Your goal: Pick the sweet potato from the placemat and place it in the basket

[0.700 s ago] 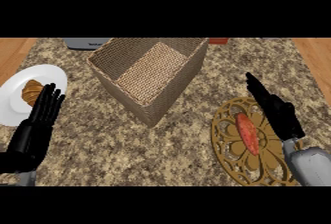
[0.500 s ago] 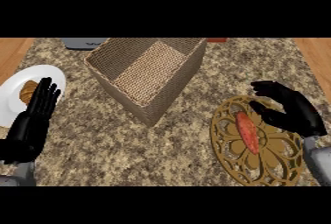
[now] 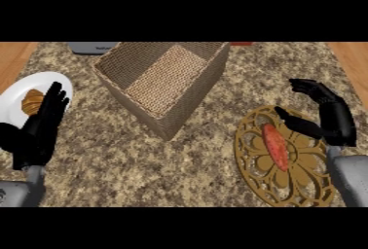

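An orange-red sweet potato [image 3: 275, 146] lies lengthwise on a round golden openwork placemat [image 3: 295, 182] at the lower right. My right hand [image 3: 333, 118] hovers just right of and above it, fingers spread and lightly bent, thumb reaching toward the potato's top end without holding it. The square woven basket [image 3: 159, 85] stands tilted at the upper middle, with nothing inside. My left hand [image 3: 42, 125] rests open at the left edge, fingers up.
A white plate [image 3: 16, 95] with a brown pastry [image 3: 32, 101] sits at the far left, partly behind my left hand. A grey object [image 3: 92, 46] and a red one [image 3: 241, 44] peek in at the top edge. Wood flooring flanks the speckled counter.
My right hand has turned from edge-on to palm toward the potato, with fingers spread wider above the placemat. The view has shifted slightly. The left hand has moved up a little and turned.
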Controlling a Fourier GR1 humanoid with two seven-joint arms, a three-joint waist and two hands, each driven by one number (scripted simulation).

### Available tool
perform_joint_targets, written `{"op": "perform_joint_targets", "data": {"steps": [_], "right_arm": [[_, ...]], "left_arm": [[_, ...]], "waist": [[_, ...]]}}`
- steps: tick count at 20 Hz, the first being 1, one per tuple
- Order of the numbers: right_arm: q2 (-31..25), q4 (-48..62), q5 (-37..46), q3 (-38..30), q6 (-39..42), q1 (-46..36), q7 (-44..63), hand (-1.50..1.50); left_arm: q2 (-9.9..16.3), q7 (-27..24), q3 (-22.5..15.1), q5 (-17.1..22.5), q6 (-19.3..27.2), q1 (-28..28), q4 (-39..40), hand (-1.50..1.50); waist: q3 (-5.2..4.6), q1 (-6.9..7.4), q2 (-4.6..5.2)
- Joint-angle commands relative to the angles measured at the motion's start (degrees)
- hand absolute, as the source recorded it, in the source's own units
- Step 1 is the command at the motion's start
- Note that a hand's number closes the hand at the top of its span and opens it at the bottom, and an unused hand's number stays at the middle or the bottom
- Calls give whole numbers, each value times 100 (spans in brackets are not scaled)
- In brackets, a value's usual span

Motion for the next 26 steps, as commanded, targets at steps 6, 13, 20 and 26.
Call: {"op": "perform_joint_targets", "data": {"steps": [6,13,20,26], "right_arm": [[-1209,-530,1454,87,-1013,-408,2753,-150],[-2681,-930,920,893,2051,-202,4113,-150],[-2948,-1910,-257,441,3332,-346,5393,-150],[-2522,-3002,-179,-97,2906,670,5663,-150]], "left_arm": [[-99,322,-4,-122,106,-244,180,0],[-54,257,51,-125,49,-284,231,0],[-320,148,6,-338,69,-307,366,0],[-192,524,368,-327,-226,-619,511,0]], "waist": [[-25,-80,-58],[-39,-120,-76],[-10,-46,-37],[-5,-86,-36]]}}
